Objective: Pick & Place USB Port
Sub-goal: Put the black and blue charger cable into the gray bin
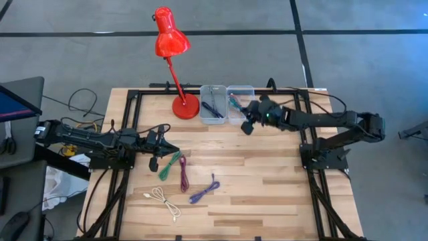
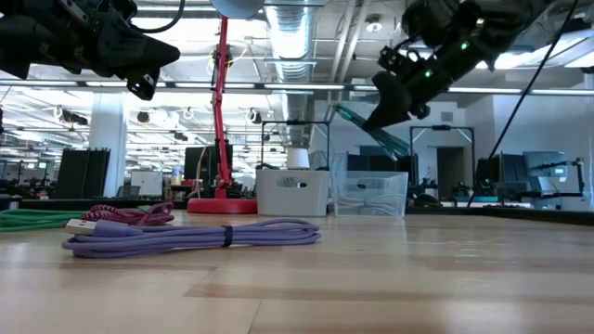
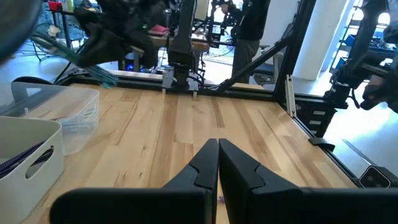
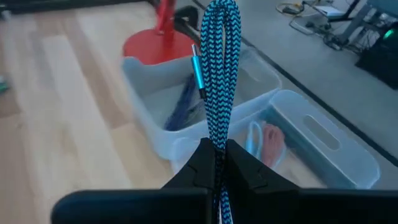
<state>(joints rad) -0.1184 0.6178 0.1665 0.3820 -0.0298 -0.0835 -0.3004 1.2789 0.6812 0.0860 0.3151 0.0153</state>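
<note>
My right gripper is shut on a bundled teal-blue braided USB cable and hovers at the near side of the two bins at the table's far edge. In the low view the cable hangs above the clear bin. My left gripper is shut and empty, raised over the table's left half. Green, magenta, purple and white cables lie flat on the wood near it. My right gripper pinches the teal-blue cable bundle between its two fingers, several strands together, at the stretch just past the fingertips. The looped end and a metal plug stick out beyond the fingers. The cable is lifted clear and slants down over the bins.
A white bin holds a dark blue cable; the clear bin beside it holds white and pink cables. A red desk lamp stands with its base left of the bins. Bare wood lies on the table's right near side.
</note>
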